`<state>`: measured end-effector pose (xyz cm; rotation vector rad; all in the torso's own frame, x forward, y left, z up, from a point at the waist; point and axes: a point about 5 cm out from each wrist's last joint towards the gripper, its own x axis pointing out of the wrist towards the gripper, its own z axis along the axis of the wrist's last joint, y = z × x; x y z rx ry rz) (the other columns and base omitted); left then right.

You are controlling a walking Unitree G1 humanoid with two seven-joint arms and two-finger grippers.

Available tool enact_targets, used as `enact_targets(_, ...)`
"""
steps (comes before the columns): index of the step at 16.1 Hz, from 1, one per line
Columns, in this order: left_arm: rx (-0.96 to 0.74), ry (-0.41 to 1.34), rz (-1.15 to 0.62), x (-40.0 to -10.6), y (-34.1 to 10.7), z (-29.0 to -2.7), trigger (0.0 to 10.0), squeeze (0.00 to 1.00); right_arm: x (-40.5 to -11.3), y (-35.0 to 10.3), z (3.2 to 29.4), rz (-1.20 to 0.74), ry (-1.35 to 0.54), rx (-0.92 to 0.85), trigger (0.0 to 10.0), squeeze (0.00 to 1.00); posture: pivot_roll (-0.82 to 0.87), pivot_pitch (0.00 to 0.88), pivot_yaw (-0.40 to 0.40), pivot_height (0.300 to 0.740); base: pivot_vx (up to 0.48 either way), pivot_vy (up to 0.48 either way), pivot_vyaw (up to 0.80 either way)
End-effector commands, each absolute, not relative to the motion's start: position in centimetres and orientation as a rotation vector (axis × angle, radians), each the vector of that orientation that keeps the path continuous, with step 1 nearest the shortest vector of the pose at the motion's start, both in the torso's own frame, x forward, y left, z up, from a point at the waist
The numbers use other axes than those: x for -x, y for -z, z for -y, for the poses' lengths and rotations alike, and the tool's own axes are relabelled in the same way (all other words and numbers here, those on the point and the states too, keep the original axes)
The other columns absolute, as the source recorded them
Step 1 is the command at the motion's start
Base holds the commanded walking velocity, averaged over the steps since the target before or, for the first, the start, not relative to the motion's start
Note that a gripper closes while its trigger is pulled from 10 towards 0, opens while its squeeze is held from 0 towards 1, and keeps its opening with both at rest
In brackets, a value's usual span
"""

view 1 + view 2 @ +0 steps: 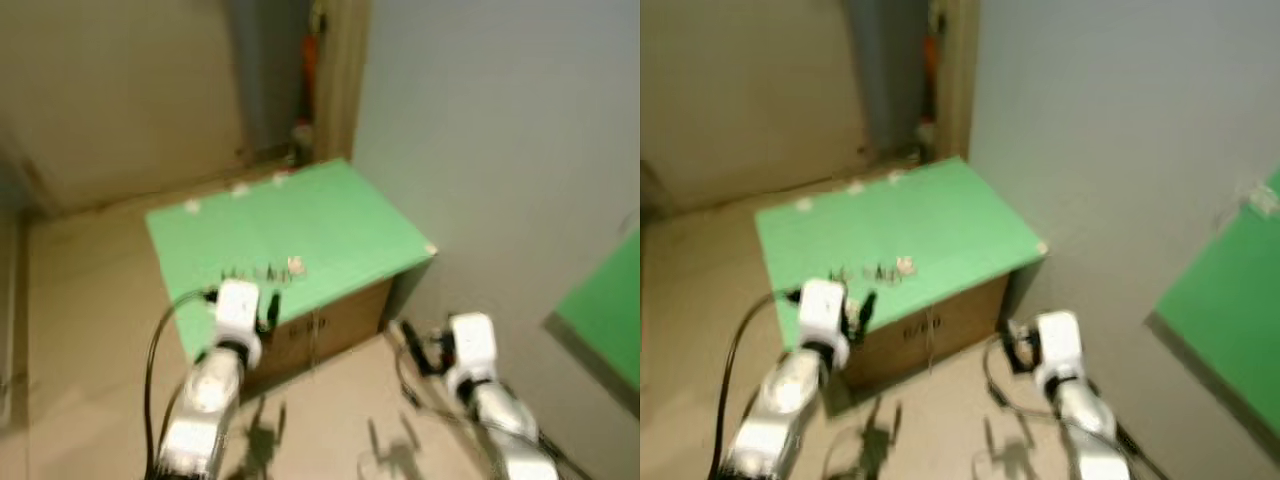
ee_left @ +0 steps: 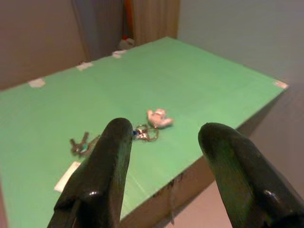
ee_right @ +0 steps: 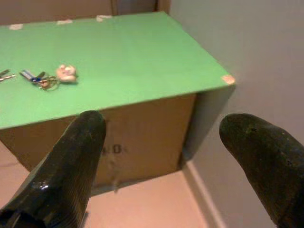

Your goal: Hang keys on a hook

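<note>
Both head views look down and forward at the green-topped box point(image 1: 300, 225) from above; each wrist view looks along its own fingers, nearer, sharing that top.

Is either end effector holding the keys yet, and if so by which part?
Neither. The keys lie loose on the green box top. The left end effector is open just short of them; the right end effector is open beside the box.

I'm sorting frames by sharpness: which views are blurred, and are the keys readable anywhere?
Both eye views are soft; the keys are a smudge on the green box top. Left wrist view shows them clearer beyond the open left tool; right wrist view is also crisp.
</note>
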<state>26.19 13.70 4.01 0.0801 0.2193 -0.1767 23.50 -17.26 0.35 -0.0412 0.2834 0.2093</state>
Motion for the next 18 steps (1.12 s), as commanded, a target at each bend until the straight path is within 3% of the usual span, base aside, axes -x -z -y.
enact_targets(1, -0.089, 0.145, -0.226, -26.2, -4.0, -14.6, 10.0, 0.00, -23.9, -0.7, 16.4, -0.268, -0.233, 0.032, 10.0, 0.00, -0.01, 0.000, -0.020, 0.740, 0.000, 0.000, 0.68)
enact_targets(6, -0.098, 0.154, -0.170, -26.4, -4.8, -14.8, 10.0, 0.00, -24.0, -0.4, 16.4, -0.289, -0.193, -0.020, 10.0, 0.00, -0.02, 0.000, -0.011, 0.740, 0.053, 0.000, 0.26)
enact_targets(18, -0.098, 0.165, -0.140, -27.2, -5.4, -14.3, 10.0, 0.00, -23.9, -0.6, 17.1, -0.271, -0.150, -0.012, 10.0, 0.00, -0.03, 0.003, 0.008, 0.740, 0.354, 0.304, 0.00)
